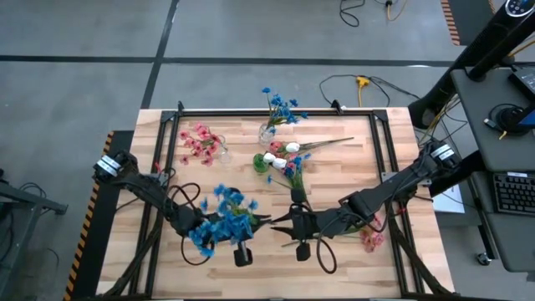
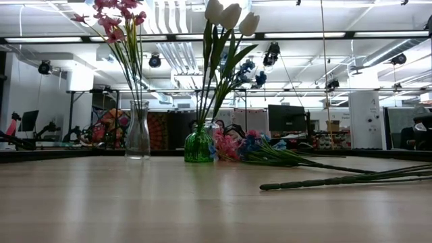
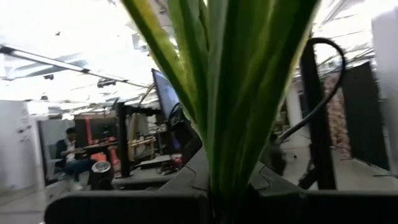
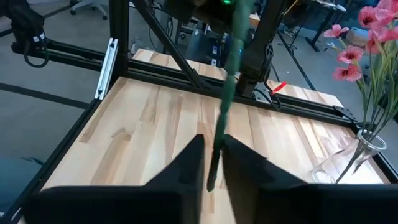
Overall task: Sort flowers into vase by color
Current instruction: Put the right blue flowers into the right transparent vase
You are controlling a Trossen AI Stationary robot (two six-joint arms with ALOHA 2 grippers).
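Note:
A bright blue sprig [image 1: 224, 219] is held above the table's near middle between both grippers. My left gripper [image 1: 203, 227] is shut on its leafy part just below the blossoms. My right gripper [image 1: 280, 222] is opening around its thin green stem [image 4: 225, 106]. A clear vase with pink flowers [image 1: 216, 149] stands at the far left, a clear vase with blue flowers [image 1: 268, 130] at the far middle, and a green vase with white blossoms [image 2: 198, 143] beside it. Loose pink, blue and white sprigs [image 1: 292, 163] lie on the table by the vases. My left gripper holds the blue sprig by its long green leaves [image 3: 231, 168], which rise from between the fingers. The fingers themselves hide the place of contact. The sprig is lifted clear of the table. My right gripper has the stem near its free end [image 4: 216, 155] between its two parted fingers. The fingers lie level, point toward the table's left and run along the stem. The stem stretches from them toward my left gripper, clear of the table.
A pink sprig [image 1: 372, 241] lies by my right arm at the near right. Long stems [image 2: 337, 179] of the loose sprigs lie toward the table's right. A black frame [image 1: 276, 113] rims the table. Bare wood shows at the near left [image 4: 143, 124].

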